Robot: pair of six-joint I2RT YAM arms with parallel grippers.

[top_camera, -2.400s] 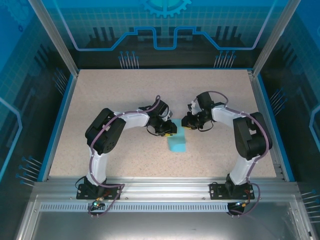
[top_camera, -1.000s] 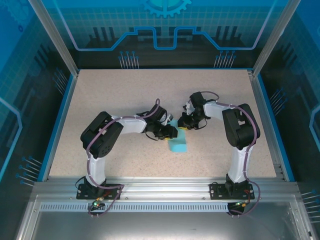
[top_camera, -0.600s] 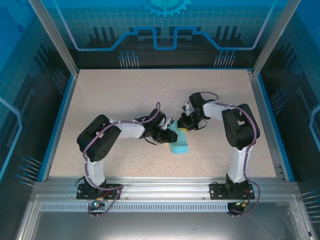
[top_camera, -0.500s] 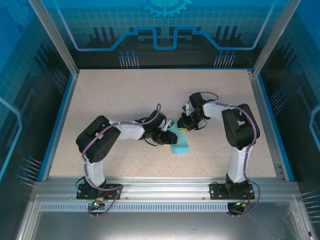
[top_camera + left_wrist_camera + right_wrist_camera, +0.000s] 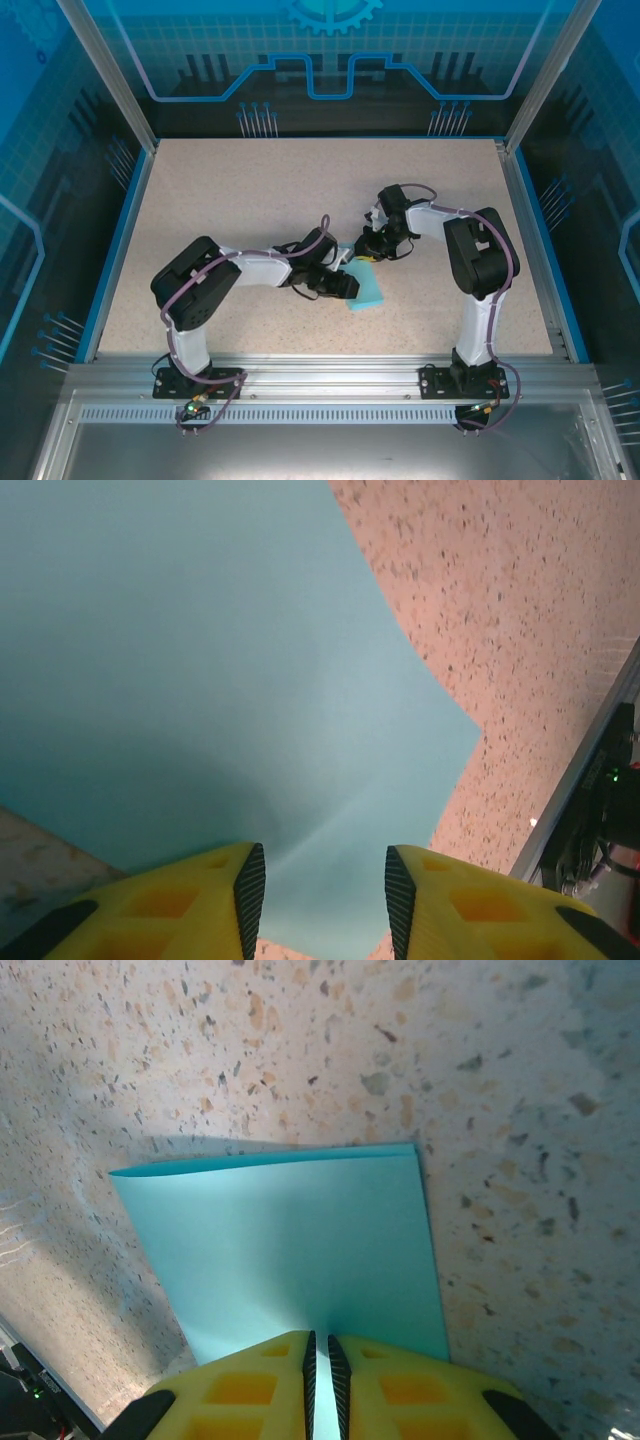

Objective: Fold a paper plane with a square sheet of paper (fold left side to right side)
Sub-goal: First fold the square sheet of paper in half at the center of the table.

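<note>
Since the earliest overhead view, the left gripper (image 5: 342, 286) had stayed low and slid toward the front along the left edge of the square sheet of paper (image 5: 368, 291), which had skewed slightly near the middle of the table (image 5: 230, 200). Left wrist view: its yellow fingers (image 5: 180, 900) stood apart, released, with turquoise paper spreading ahead of the gap and bulging gently (nothing clamped, as far as could be seen). Right wrist view: the right gripper (image 5: 319, 1345) was clenched on the sheet's nearest edge, and the far edge showed a doubled layer. Step in hand, by judgement: pressing the crease along the left edge of the already folded sheet. To do it well, the right pinch should hold as an anchor while the left jaws ran along the fold and pressed it flat; a skewed sheet risked a crooked fold.
</note>
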